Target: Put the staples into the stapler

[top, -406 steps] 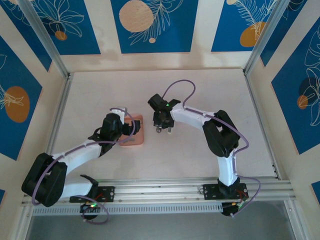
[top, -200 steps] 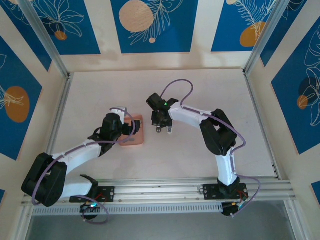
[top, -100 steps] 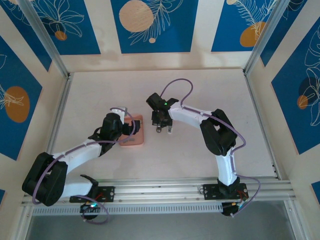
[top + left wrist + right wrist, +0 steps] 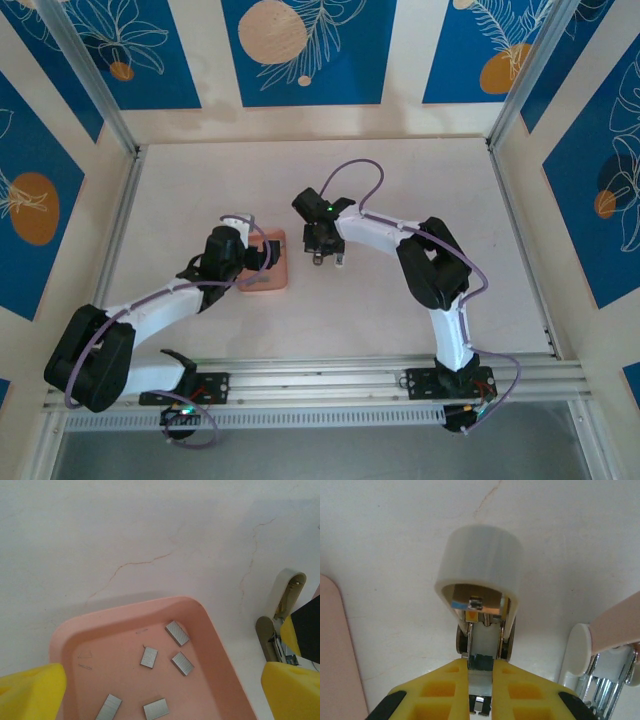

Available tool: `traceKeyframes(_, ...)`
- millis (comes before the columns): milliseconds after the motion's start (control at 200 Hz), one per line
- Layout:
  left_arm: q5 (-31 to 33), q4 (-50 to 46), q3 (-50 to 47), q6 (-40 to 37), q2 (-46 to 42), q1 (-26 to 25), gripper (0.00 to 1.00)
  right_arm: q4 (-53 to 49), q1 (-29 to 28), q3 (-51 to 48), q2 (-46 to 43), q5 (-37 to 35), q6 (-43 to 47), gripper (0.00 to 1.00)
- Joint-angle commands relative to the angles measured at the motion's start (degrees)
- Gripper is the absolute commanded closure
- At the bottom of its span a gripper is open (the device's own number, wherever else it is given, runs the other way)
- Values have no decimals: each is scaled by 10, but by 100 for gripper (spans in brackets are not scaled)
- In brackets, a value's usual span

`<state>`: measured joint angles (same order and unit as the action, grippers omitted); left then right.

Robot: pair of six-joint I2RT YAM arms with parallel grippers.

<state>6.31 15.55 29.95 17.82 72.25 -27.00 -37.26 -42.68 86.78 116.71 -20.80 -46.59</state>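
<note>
Several staples (image 4: 177, 632), small grey strips, lie scattered in the salmon-pink tray (image 4: 125, 612). My left gripper (image 4: 160, 695) hangs over the tray (image 4: 277, 278) with its yellow fingertips (image 4: 35, 687) wide open and nothing between them. The stapler (image 4: 480, 560) stands hinged open on the table just right of the tray, its pale cap raised. My right gripper (image 4: 481, 667) is shut on a strip of staples at the stapler's metal channel. In the left wrist view the stapler (image 4: 285, 595) shows at the right edge. From above, the left gripper (image 4: 262, 255) and right gripper (image 4: 325, 255) sit close together.
A white and chrome object with a pink part (image 4: 600, 665) lies just right of the stapler. Aluminium rails (image 4: 120, 230) border the white table on the left, the right and the near side. Bare table stretches behind and to the right of both arms.
The right gripper, still holding a strip of staples, has shifted slightly left toward the tray. The left arm has not moved.
</note>
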Motion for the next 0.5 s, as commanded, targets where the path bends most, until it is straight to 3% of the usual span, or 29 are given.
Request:
traceKeyframes(0, -2, 1, 18, -6, 6, 6, 0, -11, -4, 9, 8, 0, 3, 85)
traceKeyframes(495, -2, 2, 17, -7, 5, 6, 0, -36, -17, 6, 2, 4, 3, 85)
